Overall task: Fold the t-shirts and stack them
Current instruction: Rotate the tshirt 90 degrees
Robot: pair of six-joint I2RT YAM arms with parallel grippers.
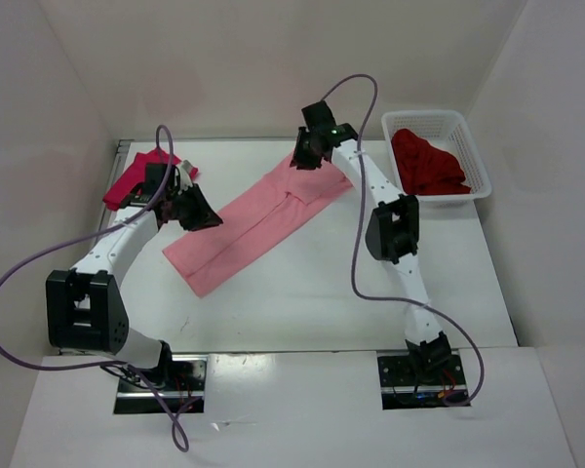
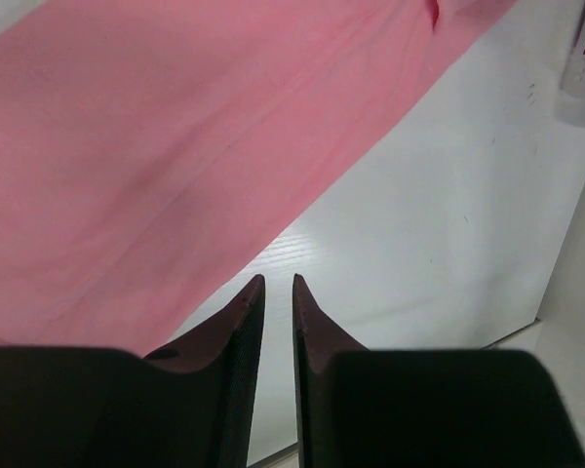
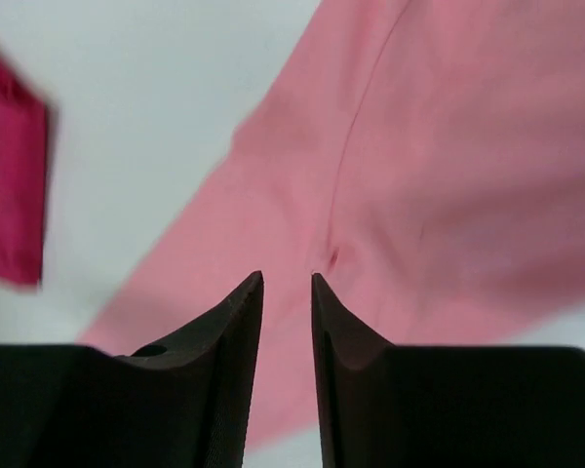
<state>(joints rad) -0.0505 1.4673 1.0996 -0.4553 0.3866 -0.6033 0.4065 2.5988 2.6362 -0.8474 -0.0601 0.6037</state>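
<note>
Both left tool [image 2: 278,280] and right tool [image 3: 287,276] hang parted, empty; the light pink t-shirt [image 1: 253,229] looks limp, so pinch end corners.

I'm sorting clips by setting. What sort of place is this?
Most likely a robotics lab cell: a white table boxed in by plain white walls, a left arm and right arm bolted at its near edge, with a light pink t-shirt and mesh basket as props.
</note>
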